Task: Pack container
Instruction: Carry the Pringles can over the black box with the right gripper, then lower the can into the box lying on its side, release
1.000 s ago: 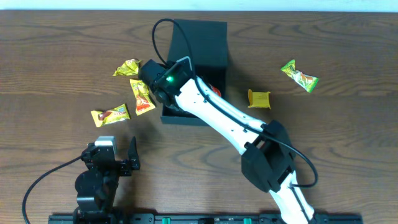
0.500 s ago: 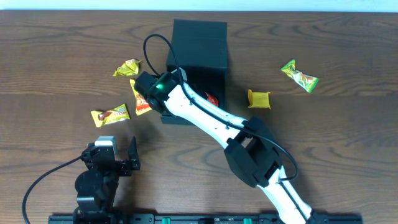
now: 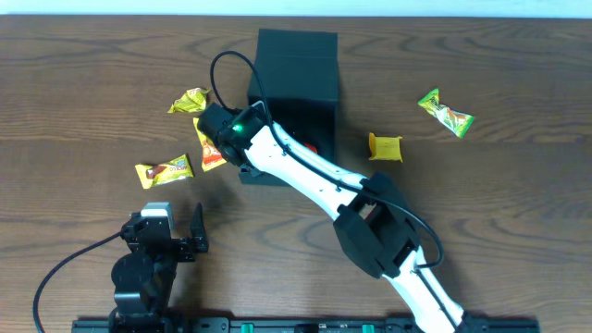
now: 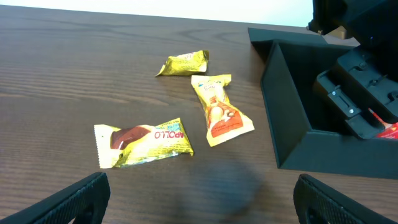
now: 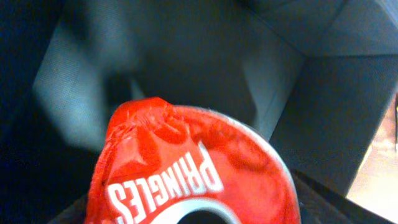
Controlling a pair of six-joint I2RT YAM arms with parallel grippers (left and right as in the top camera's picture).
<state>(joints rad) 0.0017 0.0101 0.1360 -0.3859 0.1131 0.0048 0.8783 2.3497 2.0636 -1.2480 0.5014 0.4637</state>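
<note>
The container (image 3: 298, 65) is a dark square box with its flap lid folded back; it stands at the table's middle back. It also shows in the left wrist view (image 4: 298, 118) and fills the right wrist view (image 5: 186, 56). My right gripper (image 3: 242, 141) reaches into the box at its left wall, its fingers hidden under the arm. In the right wrist view it (image 5: 199, 211) is opening around a red Pringles can (image 5: 193, 168) inside the box. A bit of the can (image 3: 308, 146) shows from overhead. My left gripper (image 3: 171, 229) (image 4: 199, 205) is open and empty at the front left.
Left of the box lie a yellow packet (image 3: 188, 100) (image 4: 183, 62), an orange packet (image 3: 211, 143) (image 4: 219, 109) and a yellow Apollo packet (image 3: 165, 169) (image 4: 144, 142). Right of it lie a small yellow packet (image 3: 385, 146) and a green packet (image 3: 445, 111).
My right arm has swung left, bringing its wrist over the box's left wall with the red can lower inside. The left arm has not moved.
</note>
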